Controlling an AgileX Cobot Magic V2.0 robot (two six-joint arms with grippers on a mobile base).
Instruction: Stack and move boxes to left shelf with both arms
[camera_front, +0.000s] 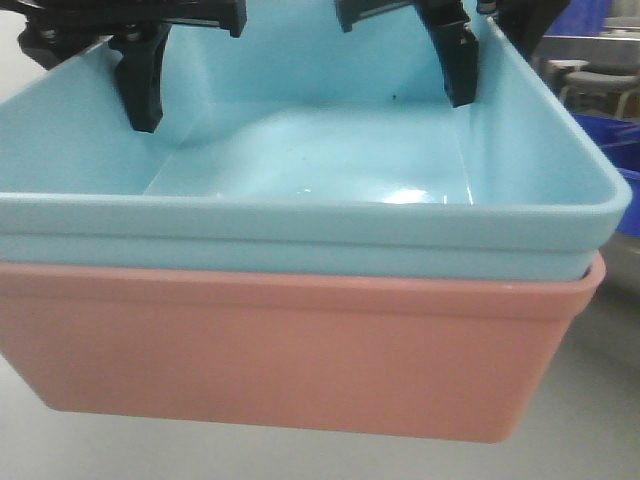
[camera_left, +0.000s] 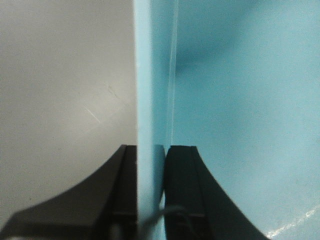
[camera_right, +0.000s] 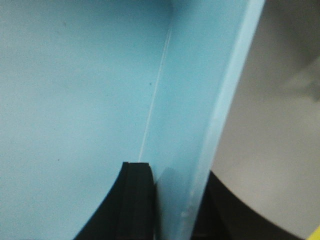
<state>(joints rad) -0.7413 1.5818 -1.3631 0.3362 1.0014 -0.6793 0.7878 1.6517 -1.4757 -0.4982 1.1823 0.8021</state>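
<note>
The light blue box (camera_front: 300, 150) sits nested inside the salmon pink box (camera_front: 280, 350), and the stack fills the front view. My left gripper (camera_front: 122, 112) is shut on the blue box's left wall (camera_left: 149, 100), one black finger (camera_left: 182, 190) inside and one outside. My right gripper (camera_front: 482, 85) is shut on the right wall (camera_right: 200, 110) in the same way, with its inner finger (camera_right: 135, 200) against the blue inside face. The pink box's underside shows above the grey floor. The left shelf is out of view.
Dark blue bins (camera_front: 615, 140) stand at the right edge behind the stack. A metal-framed piece of furniture (camera_front: 590, 80) is farther back on the right. Grey floor (camera_front: 600, 400) shows below and beside the boxes.
</note>
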